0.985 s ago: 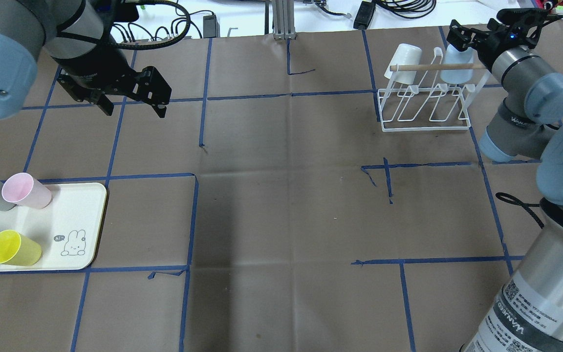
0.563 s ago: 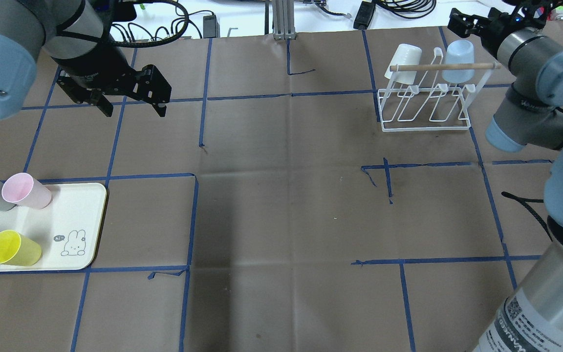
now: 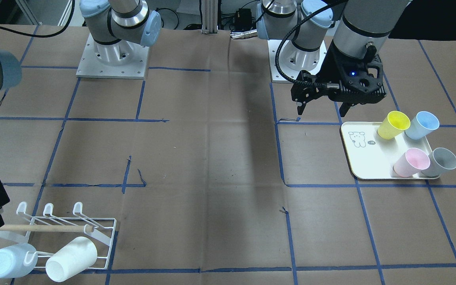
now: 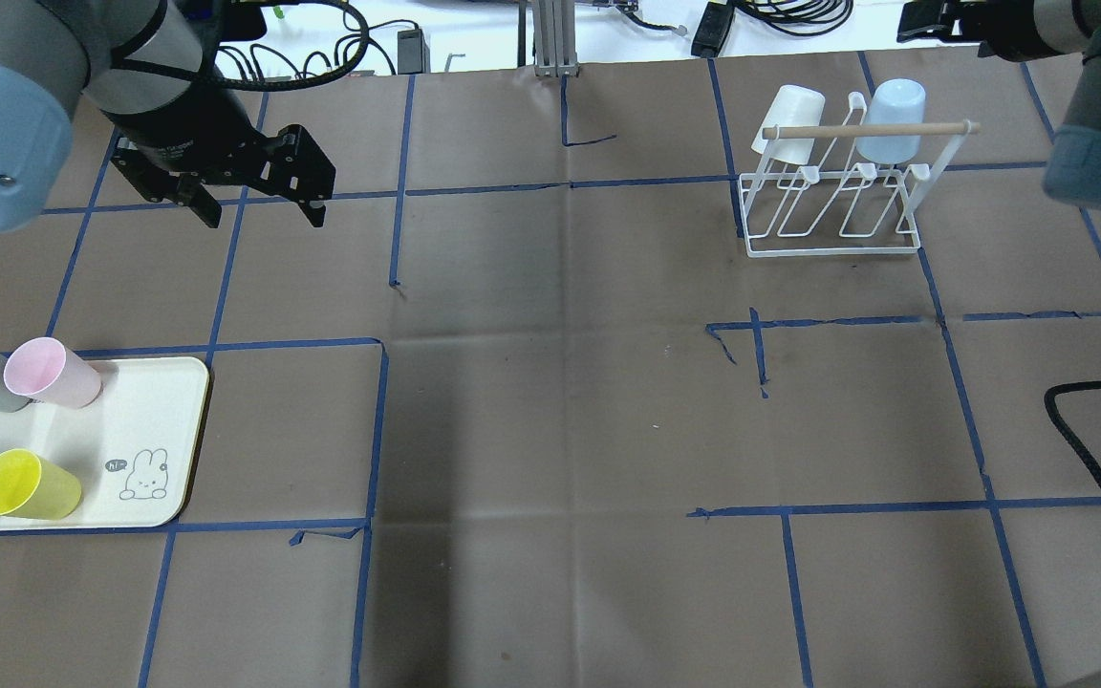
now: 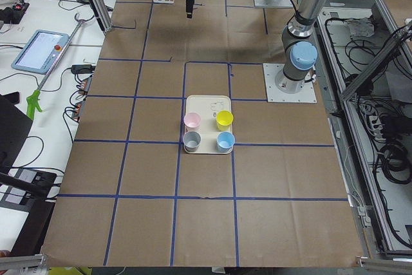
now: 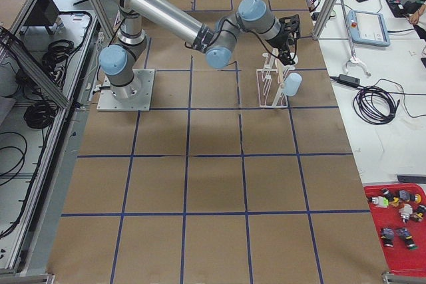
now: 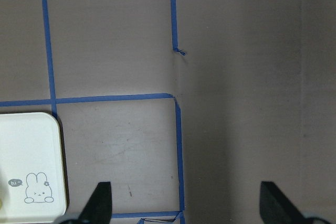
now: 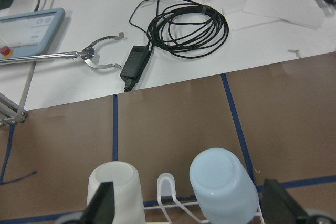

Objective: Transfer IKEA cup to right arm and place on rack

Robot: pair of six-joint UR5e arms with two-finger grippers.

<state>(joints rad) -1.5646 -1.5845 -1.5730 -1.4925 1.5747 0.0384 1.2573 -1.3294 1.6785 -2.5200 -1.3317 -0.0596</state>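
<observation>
The pale blue cup (image 4: 895, 119) sits tipped over a prong of the rack (image 4: 832, 250), near the tabletop's far right corner and beside a white cup (image 4: 785, 119). We judge the step to be the retreat. We should draw the right fingers (image 8: 102, 205), spread wide and empty, straight clear without brushing the dowel handle (image 4: 856, 129). The left fingers (image 7: 100, 205) hover open and empty. A second ago the right fingers bracketed the cup; now the right arm (image 4: 1090, 158) has pulled off toward the far edge.
</observation>
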